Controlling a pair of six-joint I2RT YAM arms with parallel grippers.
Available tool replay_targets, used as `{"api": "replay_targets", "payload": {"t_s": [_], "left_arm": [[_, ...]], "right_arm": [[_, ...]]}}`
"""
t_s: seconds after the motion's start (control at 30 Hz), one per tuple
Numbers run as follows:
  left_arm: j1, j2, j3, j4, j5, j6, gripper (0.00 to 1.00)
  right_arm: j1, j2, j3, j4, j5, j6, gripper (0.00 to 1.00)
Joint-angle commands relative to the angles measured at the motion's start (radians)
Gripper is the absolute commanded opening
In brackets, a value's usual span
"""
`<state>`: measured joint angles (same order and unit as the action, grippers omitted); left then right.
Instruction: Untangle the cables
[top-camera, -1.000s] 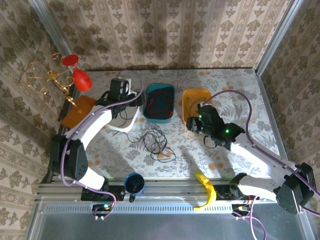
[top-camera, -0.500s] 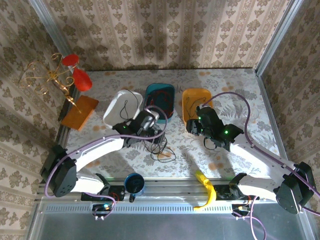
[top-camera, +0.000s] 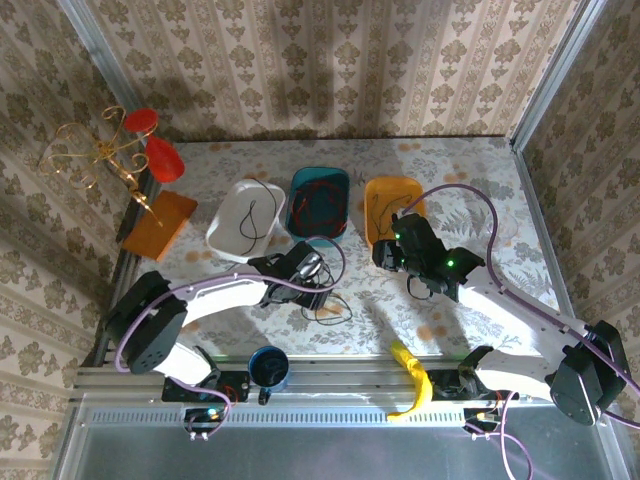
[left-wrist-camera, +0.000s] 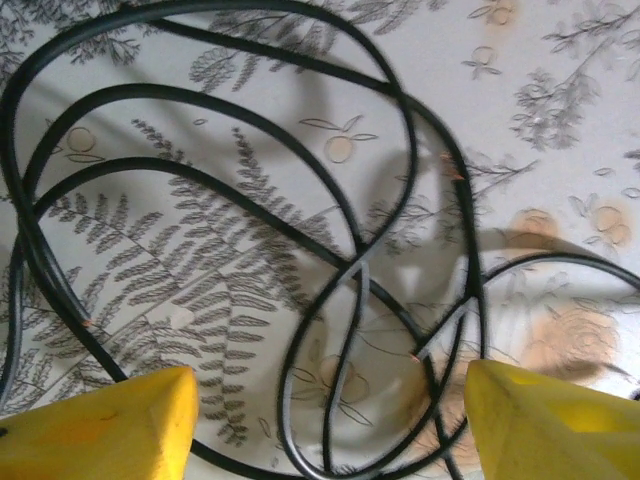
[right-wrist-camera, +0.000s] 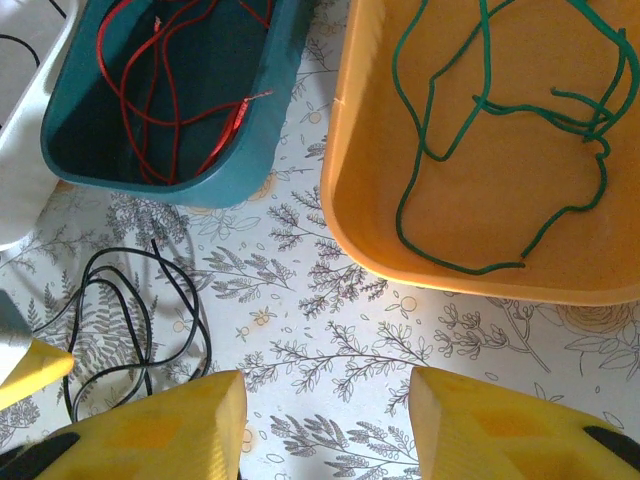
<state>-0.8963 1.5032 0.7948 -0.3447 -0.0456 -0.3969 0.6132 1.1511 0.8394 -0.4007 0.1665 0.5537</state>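
Near orange tub's rim, right jaws apart; left jaws apart over black cable.

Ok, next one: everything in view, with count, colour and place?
plastic tubs: three, white tub, teal tub, orange tub; row on the floral table, far half
thin cables in tubs: three; black cable in white, red cable in teal, green cable in orange
loose cable tangle: one, black; table centre
mug: one, blue; near edge
curved object: one, yellow; near edge
flat block: one, orange; far left
wire stand: one, gold and red; far left
robot arms: two, white; left arm, right arm
claws: two, yellow-tipped, open; left claw over the tangle, right claw by the orange tub
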Motion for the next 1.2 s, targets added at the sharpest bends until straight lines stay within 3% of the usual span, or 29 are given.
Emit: {"api": "replay_targets", "payload": {"t_s": [0.0, 0.4, 0.7, 0.93, 1.17], "left_arm": [[0.021, 0.023, 0.036, -0.015, 0.011, -0.005, 0.58], [0.022, 0.066, 0.070, 0.014, 0.050, 0.028, 0.01], [-0.095, -0.160, 0.103, 0.047, -0.071, 0.145, 0.00], [-0.104, -0.364, 0.080, 0.150, 0.024, 0.138, 0.00], [-0.086, -0.548, 0.064, 0.162, -0.052, 0.128, 0.00]], "right_arm": [[0.005, -0.019, 0.013, -0.030, 0.025, -0.006, 0.48], [0.001, -0.037, 0.006, -0.041, 0.048, -0.006, 0.48], [-0.051, -0.086, -0.017, -0.057, 0.097, 0.035, 0.48], [-0.070, -0.105, -0.029, -0.064, 0.134, 0.069, 0.48], [-0.084, -0.125, -0.039, -0.063, 0.148, 0.086, 0.48]]}}
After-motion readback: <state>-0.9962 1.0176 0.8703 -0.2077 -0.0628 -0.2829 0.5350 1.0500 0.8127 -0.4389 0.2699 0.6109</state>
